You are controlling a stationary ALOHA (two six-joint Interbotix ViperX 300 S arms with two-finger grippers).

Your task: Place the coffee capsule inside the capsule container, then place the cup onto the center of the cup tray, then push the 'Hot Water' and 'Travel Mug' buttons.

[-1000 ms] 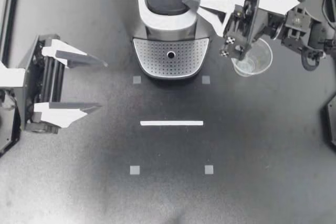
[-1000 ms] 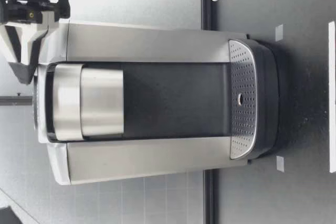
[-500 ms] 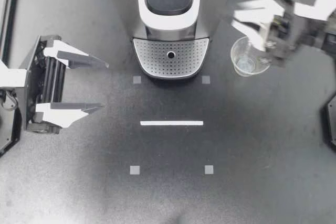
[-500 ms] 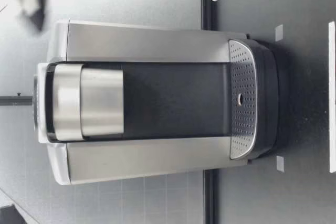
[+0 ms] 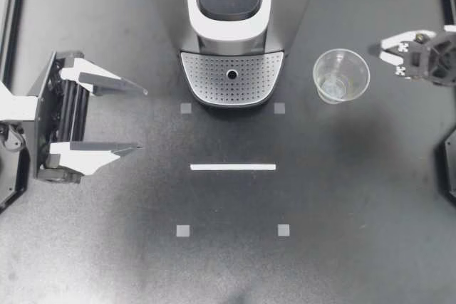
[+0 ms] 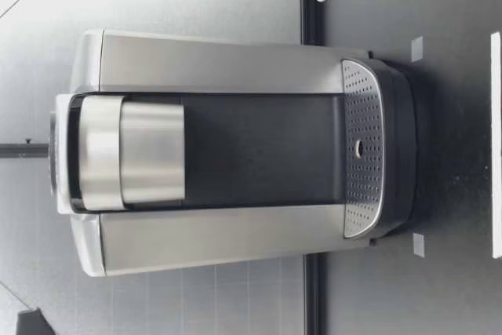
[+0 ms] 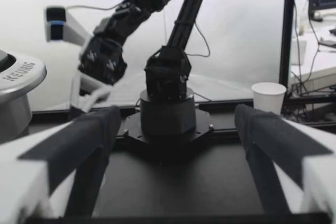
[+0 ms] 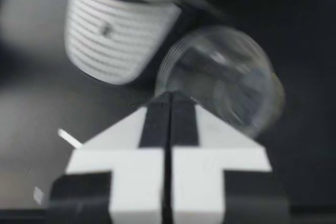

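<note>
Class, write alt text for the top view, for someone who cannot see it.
A clear plastic cup stands on the black table beside a silver coffee machine, right of its perforated metal cup tray. My left gripper lies open at the left; my right gripper is right of the cup.

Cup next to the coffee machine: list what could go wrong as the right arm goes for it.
1. My right gripper is shut. Unless it opens first, its closed fingers could tip the light, clear cup.
2. The cup stands close beside the coffee machine. Carried low, it may catch the raised edge of the cup tray and slip from the grip.
</note>
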